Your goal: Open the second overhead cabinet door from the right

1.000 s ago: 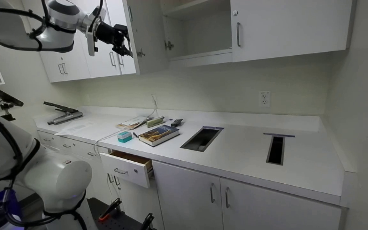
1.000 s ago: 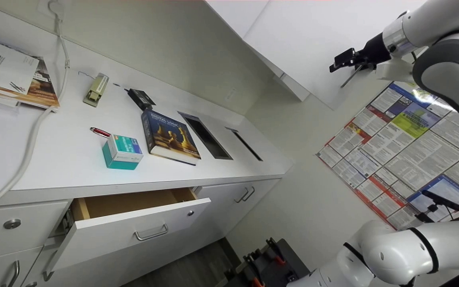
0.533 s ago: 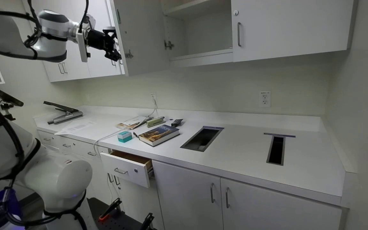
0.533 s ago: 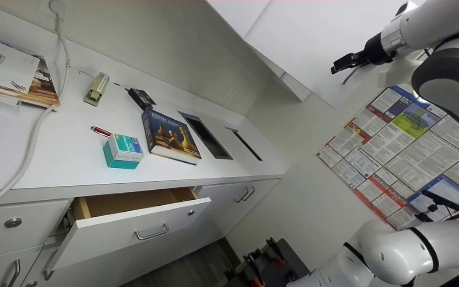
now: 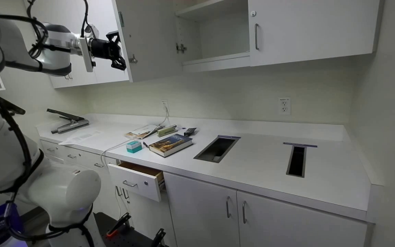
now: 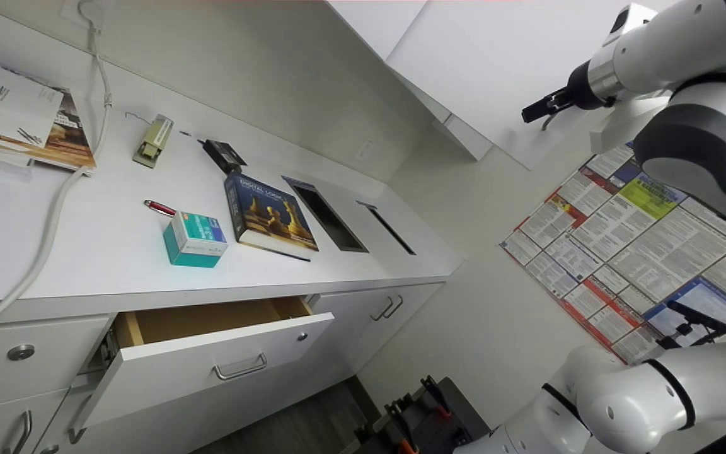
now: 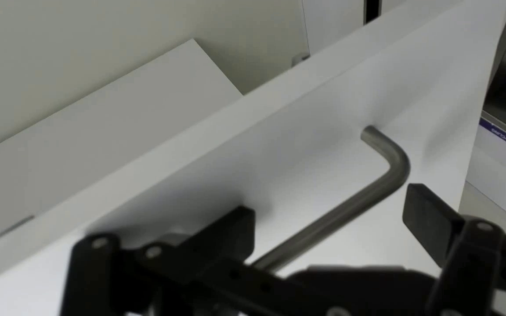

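The white second overhead cabinet door point(image 5: 153, 41) stands swung open, and its cabinet interior point(image 5: 221, 39) shows bare shelving. The door also shows in an exterior view point(image 6: 476, 69) and in the wrist view point(image 7: 428, 101). Its bent metal handle point(image 7: 327, 224) runs diagonally between the fingers in the wrist view. My black gripper point(image 7: 330, 219) is open around the handle, with a gap to the right finger; whether the left finger touches it I cannot tell. The gripper is at the door's outer face, near its free edge, in both exterior views point(image 5: 118, 50) point(image 6: 536, 112).
The rightmost overhead door point(image 5: 314, 31) is closed. Other overhead cabinets point(image 5: 75, 44) stand behind the arm. Below, a drawer point(image 5: 134, 180) sticks out from the counter. A book point(image 6: 271, 214), a teal box point(image 6: 194, 239) and a stapler point(image 5: 70, 123) lie on the counter.
The door has swung further open, its free edge moving left in an exterior view. My gripper and arm have moved left with it and tilted, with the wrist slightly lower.
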`<state>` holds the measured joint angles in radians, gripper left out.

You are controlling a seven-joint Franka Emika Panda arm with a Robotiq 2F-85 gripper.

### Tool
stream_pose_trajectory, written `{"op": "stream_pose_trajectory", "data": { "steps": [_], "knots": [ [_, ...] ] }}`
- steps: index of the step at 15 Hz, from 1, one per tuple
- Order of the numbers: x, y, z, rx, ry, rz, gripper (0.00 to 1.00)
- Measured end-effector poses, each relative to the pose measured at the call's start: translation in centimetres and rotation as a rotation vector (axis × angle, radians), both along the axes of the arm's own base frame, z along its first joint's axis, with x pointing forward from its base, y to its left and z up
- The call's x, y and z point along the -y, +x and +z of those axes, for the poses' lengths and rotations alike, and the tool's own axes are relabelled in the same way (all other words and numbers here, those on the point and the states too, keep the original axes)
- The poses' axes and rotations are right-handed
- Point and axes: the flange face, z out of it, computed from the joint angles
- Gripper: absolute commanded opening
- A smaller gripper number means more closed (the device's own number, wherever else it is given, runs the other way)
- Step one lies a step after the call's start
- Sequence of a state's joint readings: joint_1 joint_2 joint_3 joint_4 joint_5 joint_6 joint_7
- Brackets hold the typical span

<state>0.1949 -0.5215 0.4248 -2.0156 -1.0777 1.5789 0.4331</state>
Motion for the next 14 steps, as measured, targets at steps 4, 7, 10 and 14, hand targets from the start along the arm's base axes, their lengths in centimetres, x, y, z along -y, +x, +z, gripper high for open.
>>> {"op": "stream_pose_trajectory", "data": {
  "steps": [4,7,10,14],
  "knots": [
    [3.1,0.5,0.4,-0.027,0.01,-0.027,1.0],
    [8.4,1.4,1.6,-0.046,0.076,-0.044,1.0],
    [13.7,2.7,2.8,-0.062,0.157,-0.013,1.0],
    [17.3,3.1,4.1,-0.112,0.226,0.073,1.0]
  ]
}}
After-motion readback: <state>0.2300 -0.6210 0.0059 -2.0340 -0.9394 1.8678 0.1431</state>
